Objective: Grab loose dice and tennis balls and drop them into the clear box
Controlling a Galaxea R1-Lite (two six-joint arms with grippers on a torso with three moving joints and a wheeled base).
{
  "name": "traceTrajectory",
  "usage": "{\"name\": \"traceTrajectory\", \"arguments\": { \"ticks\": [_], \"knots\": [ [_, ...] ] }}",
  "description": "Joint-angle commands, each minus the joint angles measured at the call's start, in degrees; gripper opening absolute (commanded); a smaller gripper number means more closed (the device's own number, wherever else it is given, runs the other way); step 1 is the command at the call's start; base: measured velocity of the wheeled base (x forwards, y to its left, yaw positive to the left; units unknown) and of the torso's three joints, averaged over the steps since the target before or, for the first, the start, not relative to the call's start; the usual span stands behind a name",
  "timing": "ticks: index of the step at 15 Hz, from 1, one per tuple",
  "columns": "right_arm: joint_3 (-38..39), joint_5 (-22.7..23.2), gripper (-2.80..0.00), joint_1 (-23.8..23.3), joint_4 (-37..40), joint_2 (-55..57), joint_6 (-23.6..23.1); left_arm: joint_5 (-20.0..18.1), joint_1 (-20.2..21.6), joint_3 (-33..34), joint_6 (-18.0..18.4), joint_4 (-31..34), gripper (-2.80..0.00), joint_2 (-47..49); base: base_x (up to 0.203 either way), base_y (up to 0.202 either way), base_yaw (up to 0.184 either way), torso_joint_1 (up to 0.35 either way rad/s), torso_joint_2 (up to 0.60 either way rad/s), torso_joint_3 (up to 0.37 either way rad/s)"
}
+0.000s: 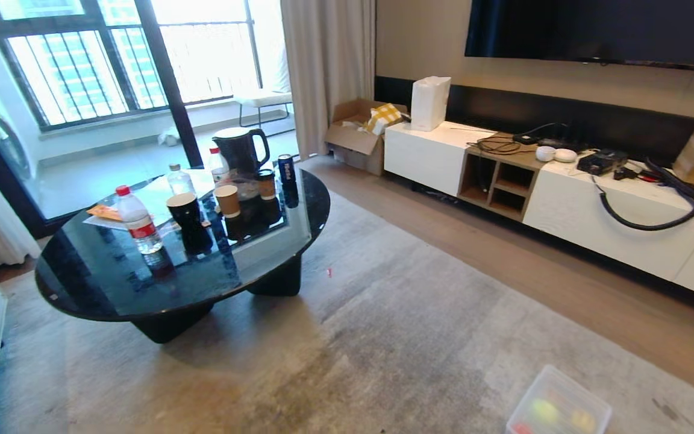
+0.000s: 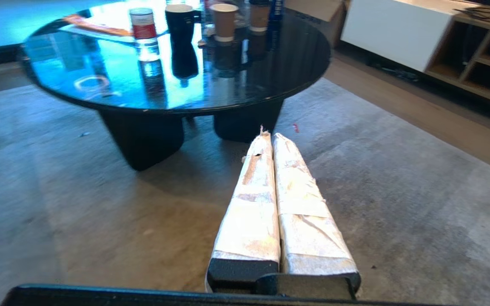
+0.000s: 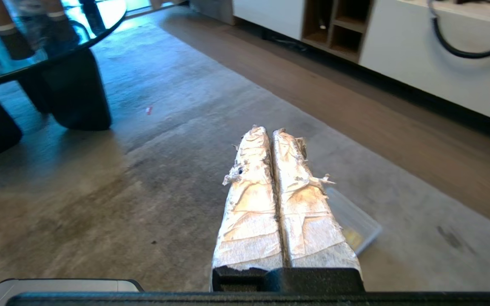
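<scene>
My 2 arms hang low over the rug. The left gripper (image 2: pixel 270 138) and right gripper (image 3: pixel 266 131) have fingers pressed together, holding nothing. The clear box (image 3: pixel 351 221) sits just beside and under the right fingers (image 3: pixel 249 204).

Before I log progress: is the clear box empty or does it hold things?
Not empty. The clear box on the rug shows yellow-green, yellow and red shapes inside; which items they are, cannot tell.
</scene>
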Motion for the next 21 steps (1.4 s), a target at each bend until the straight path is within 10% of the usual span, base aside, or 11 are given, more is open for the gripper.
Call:
{"name": "traceTrajectory", "arguments": {
  "ticks": [1, 21],
  "knots": [
    [-0.1, 0.0, -2.8, 0.0, 0.0, 0.0, 0.0, 0.0, 0.0, 0.0, 0.0, 0.0, -2.8, 0.0, 0.002, -0.005, 0.161, 0.002, 0.01, -0.002],
    [0.0, 0.0, -2.8, 0.0, -0.1, 0.0, 0.0, 0.0, 0.0, 0.0, -0.2, 0.0, -2.8, 0.0, 0.0, -0.006, 0.148, 0.003, 0.0, 0.002]
  ]
}}
